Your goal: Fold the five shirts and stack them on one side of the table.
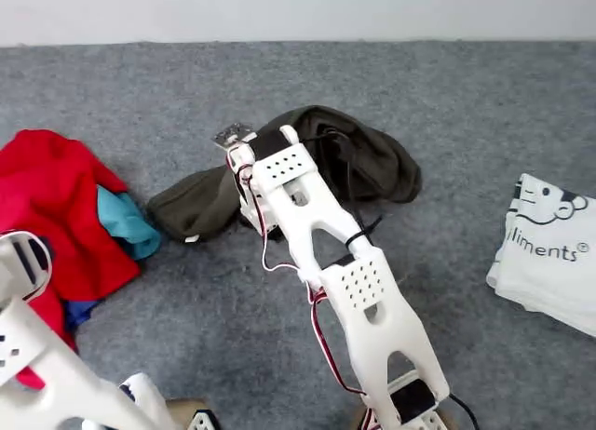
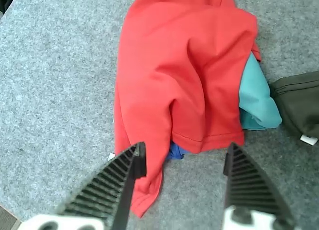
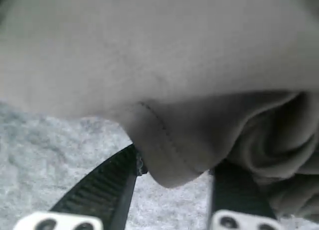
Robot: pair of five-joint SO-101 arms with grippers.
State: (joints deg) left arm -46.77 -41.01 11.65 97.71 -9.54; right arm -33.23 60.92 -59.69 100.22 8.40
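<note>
Centrally, right fingers (image 3: 114, 185) spread, straddling olive shirt (image 1: 372, 160) fold on counter (image 1: 140, 95). Left fingers (image 2: 117, 185) spread above red shirt (image 1: 47, 197), 9 o'clock; folded white shirt (image 1: 549, 253), 3 o'clock.

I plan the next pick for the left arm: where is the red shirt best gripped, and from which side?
Grip the red shirt at its loose hem corner, coming down from above: it lies bunched on the mat, partly over the teal shirt, beside the open left hand.

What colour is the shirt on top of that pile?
The shirt is red, clearest in left wrist view.
</note>
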